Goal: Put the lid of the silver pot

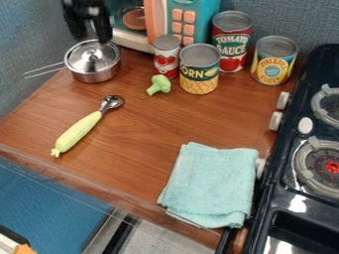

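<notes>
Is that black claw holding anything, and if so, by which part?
That can't be told: the gripper is right by the top of the lid, which sits on the silver pot.

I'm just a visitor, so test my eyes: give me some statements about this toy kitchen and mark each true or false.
1. The black gripper is at the silver pot. True.
2. The green broccoli piece is inside the pot. False: it lies on the wooden counter, near the corn can.
3. The scoop's metal end is nearer the pot than its handle tip is. True.
4. The folded cloth lies on top of the stove. False: it is on the counter, beside the stove.
</notes>
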Motion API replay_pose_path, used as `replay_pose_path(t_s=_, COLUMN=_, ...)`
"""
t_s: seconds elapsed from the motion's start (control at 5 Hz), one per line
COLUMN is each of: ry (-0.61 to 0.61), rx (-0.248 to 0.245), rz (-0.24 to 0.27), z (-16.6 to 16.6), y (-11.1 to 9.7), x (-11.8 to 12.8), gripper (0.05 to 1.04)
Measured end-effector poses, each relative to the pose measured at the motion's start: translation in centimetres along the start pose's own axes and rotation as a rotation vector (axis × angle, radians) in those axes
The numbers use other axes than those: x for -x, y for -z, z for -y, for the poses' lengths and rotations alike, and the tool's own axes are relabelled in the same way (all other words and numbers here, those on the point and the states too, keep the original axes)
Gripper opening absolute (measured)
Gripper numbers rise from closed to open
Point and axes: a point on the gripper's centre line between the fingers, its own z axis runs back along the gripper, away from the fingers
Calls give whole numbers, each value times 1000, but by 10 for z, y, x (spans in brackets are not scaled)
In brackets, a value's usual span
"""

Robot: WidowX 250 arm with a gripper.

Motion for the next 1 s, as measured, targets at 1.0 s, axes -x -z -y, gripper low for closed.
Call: replay_pose_path(t_s=1.0, ry=32, rx=133, rz=-34, z=105, y=19, x=51, gripper=1001)
